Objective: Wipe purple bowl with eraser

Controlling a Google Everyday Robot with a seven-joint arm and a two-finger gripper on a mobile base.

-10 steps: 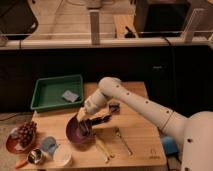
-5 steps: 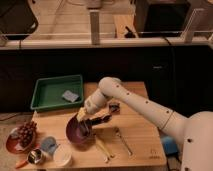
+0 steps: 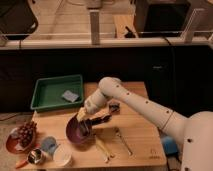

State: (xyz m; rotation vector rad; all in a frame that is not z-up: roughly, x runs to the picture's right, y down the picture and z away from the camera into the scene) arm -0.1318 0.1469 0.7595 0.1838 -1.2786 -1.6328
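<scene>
The purple bowl [image 3: 75,134] sits on the wooden table [image 3: 140,135], left of centre, tilted a little toward the camera. My gripper [image 3: 85,125] reaches down from the white arm [image 3: 130,100] into the bowl's right side. A small dark block with a yellowish-tan part, the eraser [image 3: 82,116], shows at the gripper against the bowl's upper rim. The gripper's dark fingers overlap the bowl's inside and hide part of it.
A green tray [image 3: 50,92] holding a blue-grey pad [image 3: 70,95] stands at the back left. A reddish plate of grapes [image 3: 22,135] is at the left edge. A small white bowl [image 3: 62,156], a metal cup [image 3: 35,157], a fork [image 3: 122,140] and yellow utensils [image 3: 102,147] lie near the front.
</scene>
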